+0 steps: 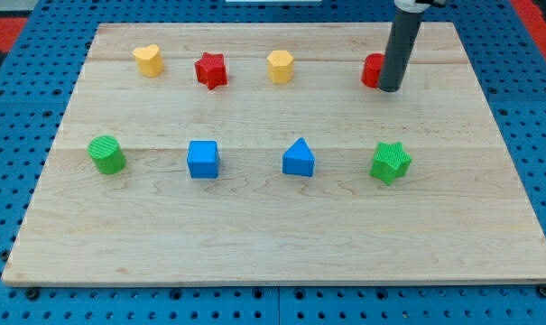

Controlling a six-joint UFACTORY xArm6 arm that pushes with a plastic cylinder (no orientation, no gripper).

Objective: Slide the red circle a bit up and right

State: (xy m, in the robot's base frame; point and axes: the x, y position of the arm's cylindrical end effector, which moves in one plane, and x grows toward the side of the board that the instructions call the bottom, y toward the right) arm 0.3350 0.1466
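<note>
The red circle (pixel 372 70) sits near the view's top right of the wooden board (pixel 282 226), partly hidden behind the dark rod. My tip (pixel 389 89) rests on the board just right of and slightly below the red circle, touching or nearly touching it.
Along the top row stand a yellow heart (pixel 148 60), a red star (pixel 211 69) and a yellow hexagon (pixel 280 66). Along the middle row stand a green cylinder (pixel 106 154), a blue cube (pixel 203 159), a blue triangle (pixel 299 157) and a green star (pixel 391 162). Blue pegboard surrounds the board.
</note>
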